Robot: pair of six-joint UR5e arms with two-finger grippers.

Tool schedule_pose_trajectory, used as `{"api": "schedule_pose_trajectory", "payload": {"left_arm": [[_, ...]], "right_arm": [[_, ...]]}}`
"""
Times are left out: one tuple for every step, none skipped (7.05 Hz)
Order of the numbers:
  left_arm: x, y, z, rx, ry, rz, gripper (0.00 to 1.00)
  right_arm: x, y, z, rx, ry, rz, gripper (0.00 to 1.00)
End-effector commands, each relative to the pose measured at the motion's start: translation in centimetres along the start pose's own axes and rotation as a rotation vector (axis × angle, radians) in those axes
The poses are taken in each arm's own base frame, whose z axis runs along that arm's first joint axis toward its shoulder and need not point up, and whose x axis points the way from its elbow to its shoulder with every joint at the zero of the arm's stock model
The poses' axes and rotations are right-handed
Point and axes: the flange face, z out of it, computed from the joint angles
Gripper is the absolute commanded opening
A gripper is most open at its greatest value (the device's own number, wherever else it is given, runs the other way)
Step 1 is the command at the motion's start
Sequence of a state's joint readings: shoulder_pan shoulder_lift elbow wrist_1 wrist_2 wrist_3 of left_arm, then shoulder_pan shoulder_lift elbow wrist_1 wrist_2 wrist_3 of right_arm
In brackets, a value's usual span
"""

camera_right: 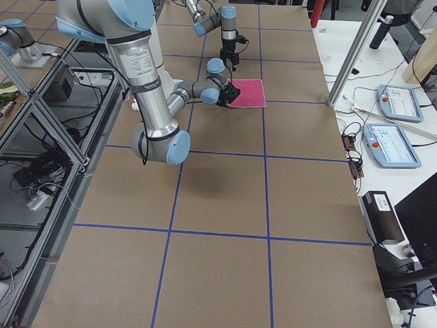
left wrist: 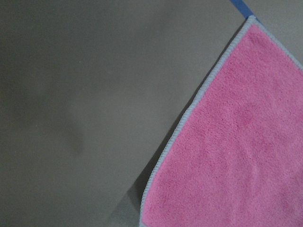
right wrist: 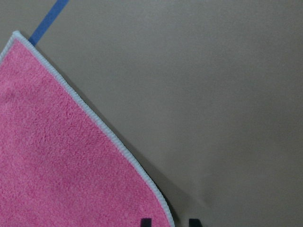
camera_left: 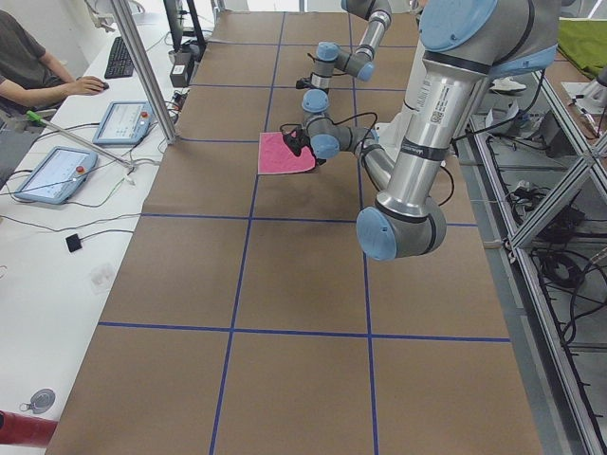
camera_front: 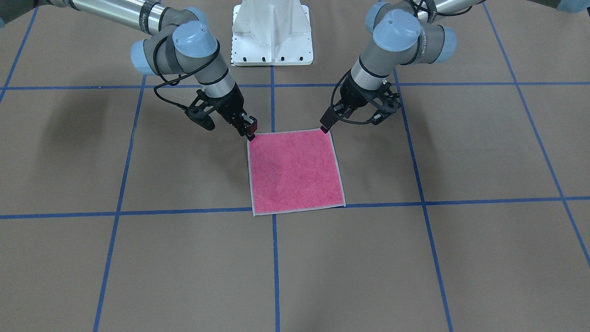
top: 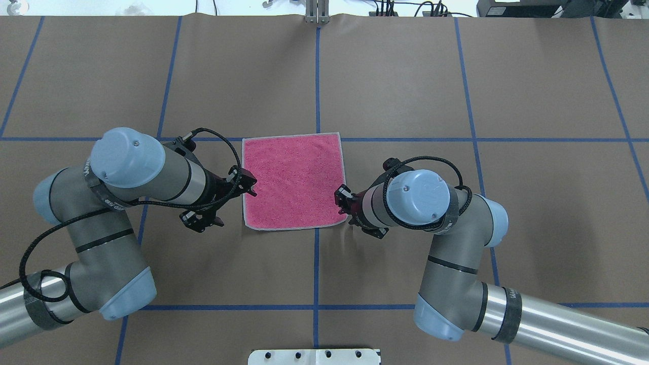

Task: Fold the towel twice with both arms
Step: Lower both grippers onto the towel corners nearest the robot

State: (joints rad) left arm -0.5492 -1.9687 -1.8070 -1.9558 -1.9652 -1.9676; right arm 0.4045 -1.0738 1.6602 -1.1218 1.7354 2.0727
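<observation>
From the front: pink towel [camera_front: 295, 173] lies flat on the table [camera_front: 138, 258], my right claw [camera_front: 249, 130] and left claw [camera_front: 326, 127] at its two corners nearest me. Right wrist: my fingertips [right wrist: 146, 222] sit narrowly apart, straddling the towel's edge. Left claw's gap: wide open.

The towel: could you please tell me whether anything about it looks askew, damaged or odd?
Nothing stands out: the towel lies flat and unfolded, pink face up, roughly square to the blue tape.
</observation>
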Motion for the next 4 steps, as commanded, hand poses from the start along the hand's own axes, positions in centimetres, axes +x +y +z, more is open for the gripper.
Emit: {"api": "schedule_pose_trajectory", "payload": {"left_arm": [[-0.1, 0.0, 0.0, 0.0, 0.0, -0.011, 0.99], [-0.3, -0.1, 0.1, 0.001, -0.005, -0.012, 0.99], [-0.3, -0.1, 0.1, 0.001, -0.005, -0.014, 0.99], [-0.3, 0.0, 0.1, 0.0, -0.004, -0.012, 0.99]], "right_arm": [[-0.1, 1.1, 0.1, 0.007, -0.013, 0.005, 0.42], [0.1, 1.1, 0.3, 0.008, -0.008, 0.02, 0.29], [0.4, 0.8, 0.4, 0.012, -0.004, 0.02, 0.0], [1.0, 0.3, 0.6, 0.018, 0.003, 0.015, 0.0]]}}
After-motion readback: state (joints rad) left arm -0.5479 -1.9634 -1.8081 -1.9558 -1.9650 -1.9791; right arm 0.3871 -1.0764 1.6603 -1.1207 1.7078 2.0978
